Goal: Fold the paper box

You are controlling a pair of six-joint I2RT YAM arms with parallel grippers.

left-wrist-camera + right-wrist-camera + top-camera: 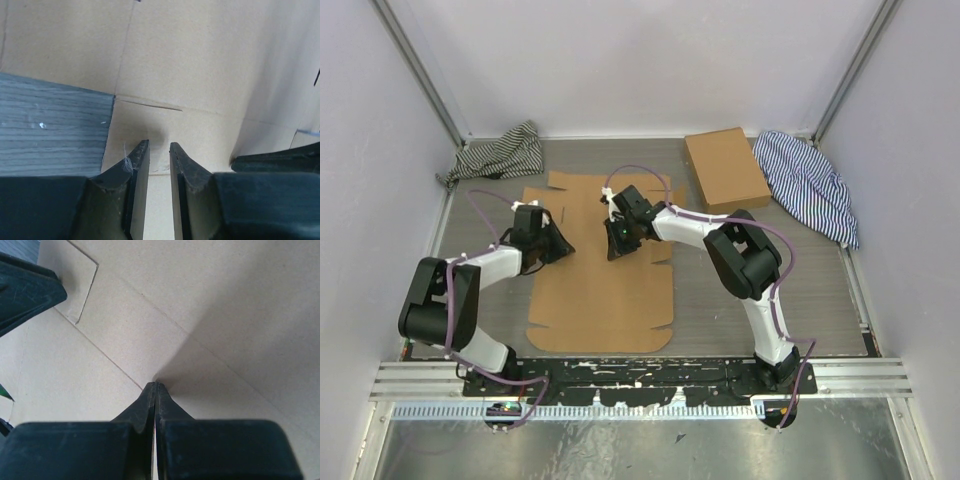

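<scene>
Cardboard fills both wrist views: the box [600,300] lies opened out flat on the bench [820,290], beneath both arms. Now the right end effector [156,385] is clenched tight, its tips down against the sheet beside a crease. Over at the box's left edge, the left end effector [159,145] hangs with fingers a sliver apart, nothing between them.
</scene>
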